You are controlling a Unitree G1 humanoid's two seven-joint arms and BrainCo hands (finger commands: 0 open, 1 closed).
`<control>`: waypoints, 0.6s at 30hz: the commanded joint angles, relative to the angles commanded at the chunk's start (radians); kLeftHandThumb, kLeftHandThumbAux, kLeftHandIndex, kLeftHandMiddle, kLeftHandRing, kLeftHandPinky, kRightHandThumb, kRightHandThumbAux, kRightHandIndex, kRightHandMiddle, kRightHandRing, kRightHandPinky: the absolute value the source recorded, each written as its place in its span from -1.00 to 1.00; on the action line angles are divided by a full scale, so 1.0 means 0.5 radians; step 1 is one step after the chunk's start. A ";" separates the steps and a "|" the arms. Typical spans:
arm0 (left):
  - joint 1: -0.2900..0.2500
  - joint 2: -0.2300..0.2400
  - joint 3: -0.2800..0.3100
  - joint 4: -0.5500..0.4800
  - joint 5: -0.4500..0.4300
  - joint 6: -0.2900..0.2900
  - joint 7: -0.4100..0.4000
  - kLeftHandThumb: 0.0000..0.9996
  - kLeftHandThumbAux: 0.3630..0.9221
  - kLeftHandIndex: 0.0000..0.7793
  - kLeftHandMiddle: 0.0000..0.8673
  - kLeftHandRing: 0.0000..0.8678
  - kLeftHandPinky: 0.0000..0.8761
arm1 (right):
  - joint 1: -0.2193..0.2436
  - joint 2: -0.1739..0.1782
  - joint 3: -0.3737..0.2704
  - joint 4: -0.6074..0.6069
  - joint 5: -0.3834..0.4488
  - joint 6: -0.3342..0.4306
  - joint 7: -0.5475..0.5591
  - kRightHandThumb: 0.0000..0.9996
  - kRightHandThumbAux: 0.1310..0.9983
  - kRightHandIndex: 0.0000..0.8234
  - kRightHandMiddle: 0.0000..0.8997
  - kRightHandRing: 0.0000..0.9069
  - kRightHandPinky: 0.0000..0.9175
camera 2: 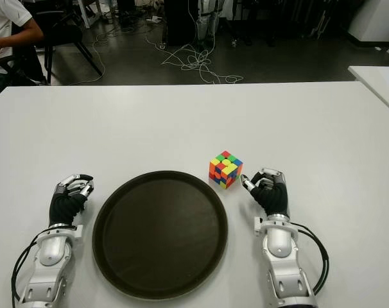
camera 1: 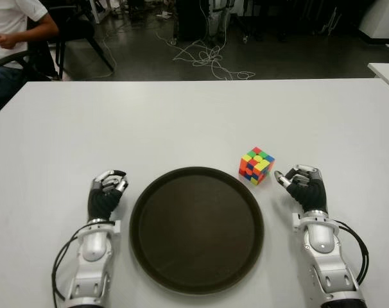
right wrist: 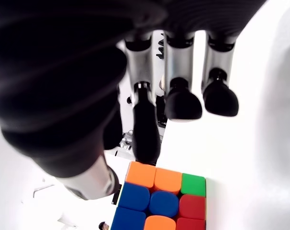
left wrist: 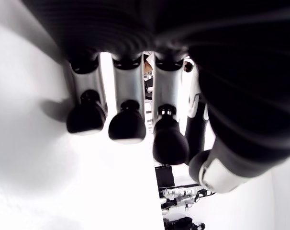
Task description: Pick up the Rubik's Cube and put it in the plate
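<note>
Multicoloured cube (camera 1: 257,165) sits on the desk (camera 1: 181,122) just ahead-left of my right robot hand (camera 1: 302,185), fingers loose, holding nothing. I'm holding still; next I close around it, then carry left to the plate (camera 1: 196,282).

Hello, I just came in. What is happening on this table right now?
A humanoid robot is set up to move a Rubik's Cube into a dark round plate on the white table. The cube sits on the table just outside the plate's far right edge; nothing holds it yet. The right robot hand is right beside the cube, fingers loosely curled and empty. The left robot hand shows left of the plate, also empty. A person sits in the background.
</note>
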 joint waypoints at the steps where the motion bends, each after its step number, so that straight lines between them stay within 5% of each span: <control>1: -0.002 0.002 0.000 0.003 0.001 0.004 0.000 0.42 0.22 0.14 0.87 0.91 0.84 | 0.000 -0.001 0.001 0.001 -0.001 0.000 -0.001 -0.31 0.64 0.76 0.81 0.81 0.76; 18: 0.012 0.018 -0.011 -0.032 -0.015 0.059 -0.049 0.42 0.23 0.14 0.86 0.89 0.82 | 0.007 -0.015 0.008 0.004 -0.010 -0.014 0.005 -0.29 0.64 0.71 0.80 0.80 0.74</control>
